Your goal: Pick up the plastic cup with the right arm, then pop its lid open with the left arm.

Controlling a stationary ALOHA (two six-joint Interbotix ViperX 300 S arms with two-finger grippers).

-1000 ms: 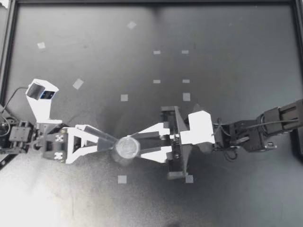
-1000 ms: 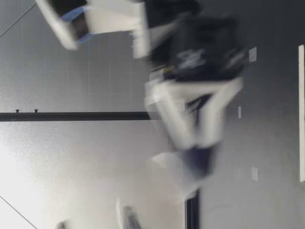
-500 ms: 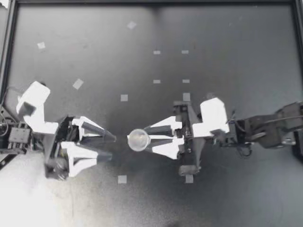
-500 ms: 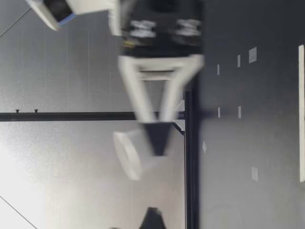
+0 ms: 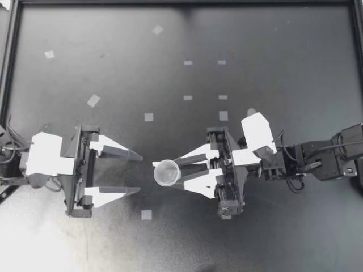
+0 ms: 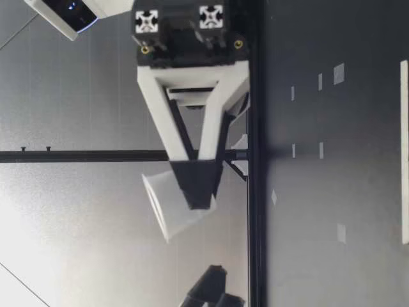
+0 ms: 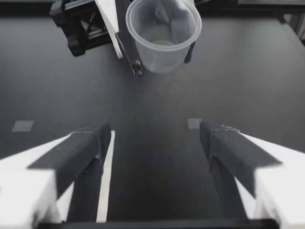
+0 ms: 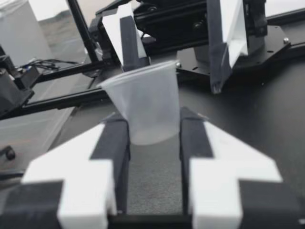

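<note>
One clear plastic cup [image 5: 167,172] is pinched at its lower wall between the fingers of the right gripper [image 5: 174,173] and is held in the air above the table [image 5: 272,85], with its mouth tipped toward the left gripper [image 5: 139,173]. That gripper is spread wide and empty, near the cup but apart from it. Only the thin, soft wall is gripped, so the cup could be crushed by a tighter squeeze or dropped if the pinch is eased.

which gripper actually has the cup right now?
The right gripper: its two fingers clamp the clear plastic cup from both sides. The left gripper stands open and empty, facing the cup without touching it.
</note>
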